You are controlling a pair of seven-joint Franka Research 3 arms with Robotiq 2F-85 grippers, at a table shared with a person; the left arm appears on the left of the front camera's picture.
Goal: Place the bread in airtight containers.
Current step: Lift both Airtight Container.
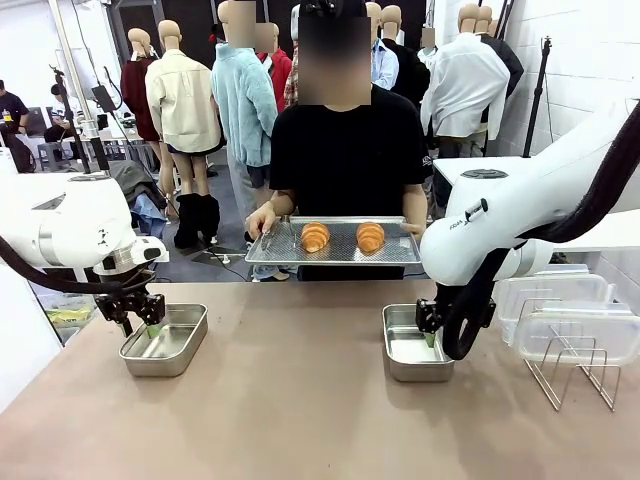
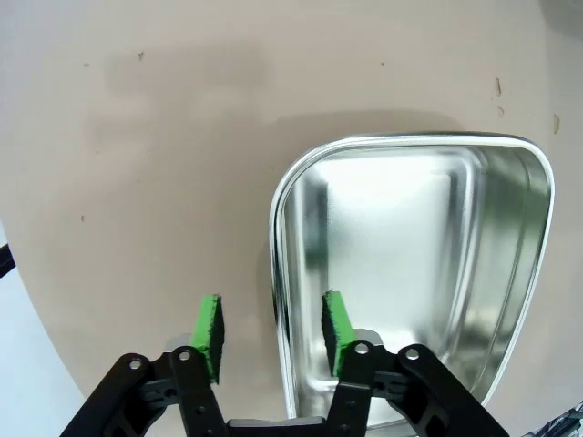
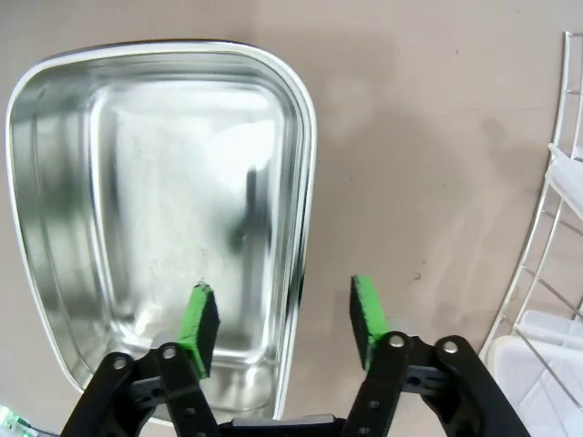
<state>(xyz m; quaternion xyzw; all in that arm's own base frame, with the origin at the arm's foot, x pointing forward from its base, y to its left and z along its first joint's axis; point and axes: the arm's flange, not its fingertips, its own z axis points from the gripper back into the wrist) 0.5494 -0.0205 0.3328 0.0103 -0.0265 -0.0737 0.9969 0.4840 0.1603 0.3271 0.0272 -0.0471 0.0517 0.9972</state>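
Tin walls between pads (image 2: pixel 209 328): left pincer (image 2: pixel 272 322) astride left tin (image 2: pixel 401 246), right pincer (image 3: pixel 282 320) astride right tin (image 3: pixel 155 200); both spread, nothing pinched. Croissants (image 1: pixel 315 236) far off, on tray (image 1: pixel 275 252).

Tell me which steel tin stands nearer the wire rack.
The tin at the right gripper; the wire rack stands beside it, far from the left tin.

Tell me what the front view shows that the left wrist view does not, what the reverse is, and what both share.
Front view adds: a person holding a perforated tray with two croissants, the right claw at the right tin, clear lids and a wire rack.
Left wrist view adds: the green pads straddle the wall of the left tin, one inside, one outside.
Both share: the left claw, the left tin, the table.
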